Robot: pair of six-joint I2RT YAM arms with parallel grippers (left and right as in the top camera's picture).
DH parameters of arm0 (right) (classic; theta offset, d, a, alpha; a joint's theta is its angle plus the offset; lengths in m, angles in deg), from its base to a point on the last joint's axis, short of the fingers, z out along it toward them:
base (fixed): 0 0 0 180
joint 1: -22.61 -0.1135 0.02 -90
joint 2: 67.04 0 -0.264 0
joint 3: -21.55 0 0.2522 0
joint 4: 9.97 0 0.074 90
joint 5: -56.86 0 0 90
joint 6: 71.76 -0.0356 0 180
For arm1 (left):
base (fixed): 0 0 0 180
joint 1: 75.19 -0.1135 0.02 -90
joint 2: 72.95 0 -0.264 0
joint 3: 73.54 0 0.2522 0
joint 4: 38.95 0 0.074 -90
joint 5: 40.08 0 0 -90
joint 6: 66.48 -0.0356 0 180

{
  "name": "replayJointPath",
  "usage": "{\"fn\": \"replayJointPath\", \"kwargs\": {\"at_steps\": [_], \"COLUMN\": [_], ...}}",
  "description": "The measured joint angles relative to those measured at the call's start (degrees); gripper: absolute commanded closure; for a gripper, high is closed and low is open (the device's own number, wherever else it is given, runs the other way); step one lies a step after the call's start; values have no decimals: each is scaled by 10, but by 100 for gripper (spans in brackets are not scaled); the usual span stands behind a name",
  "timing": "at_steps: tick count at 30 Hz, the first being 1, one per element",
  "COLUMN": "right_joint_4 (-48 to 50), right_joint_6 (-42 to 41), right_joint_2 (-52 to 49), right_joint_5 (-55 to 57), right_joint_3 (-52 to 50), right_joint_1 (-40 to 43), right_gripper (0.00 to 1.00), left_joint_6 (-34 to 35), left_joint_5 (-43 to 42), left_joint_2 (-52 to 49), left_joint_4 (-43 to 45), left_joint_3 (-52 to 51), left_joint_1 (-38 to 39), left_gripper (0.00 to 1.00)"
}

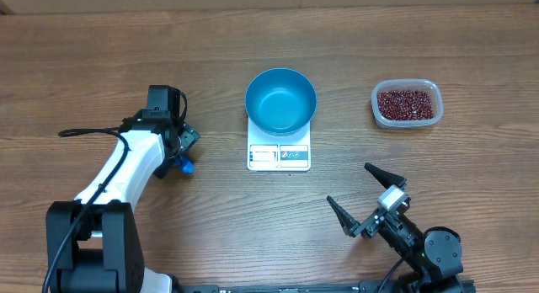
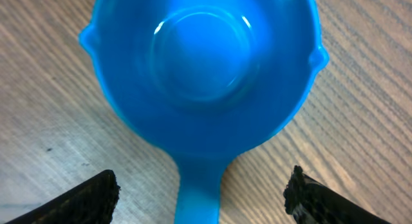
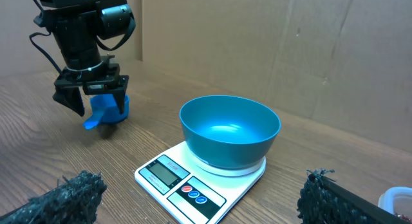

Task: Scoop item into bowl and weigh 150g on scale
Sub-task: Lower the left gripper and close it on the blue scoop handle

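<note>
The blue bowl (image 1: 281,99) stands empty on the white scale (image 1: 279,156) at mid-table; the right wrist view also shows the bowl (image 3: 230,130) and the scale (image 3: 174,179). The dark red beans (image 1: 407,102) lie in a clear tub (image 1: 377,100) at the right. A small blue scoop (image 2: 203,69) lies on the table left of the scale. My left gripper (image 2: 203,188) is low over it, jaws open on either side of the handle (image 2: 198,201) with wood showing in both gaps. My right gripper (image 1: 349,185) hangs open near the front right, facing the scale, holding nothing.
A cardboard wall (image 3: 270,44) runs along the back of the table. The left arm (image 1: 118,171) stretches from the front left toward the scoop (image 1: 184,166). The tub's corner (image 3: 396,201) shows at the right wrist view's right edge.
</note>
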Motion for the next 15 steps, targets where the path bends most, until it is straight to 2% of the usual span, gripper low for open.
{"fn": "replayJointPath", "kwargs": {"at_steps": [9, 15], "right_joint_4": [0, 0], "right_joint_6": [0, 0], "right_joint_2": [0, 0], "right_joint_5": [0, 0], "right_joint_3": [0, 0], "right_joint_1": [0, 0], "right_gripper": [0, 0], "left_joint_6": [11, 12], "left_joint_5": [-5, -5], "left_joint_2": [-9, -29], "left_joint_4": [11, 11], "left_joint_3": [0, 0], "left_joint_1": [-2, -2], "left_gripper": [35, 38]}}
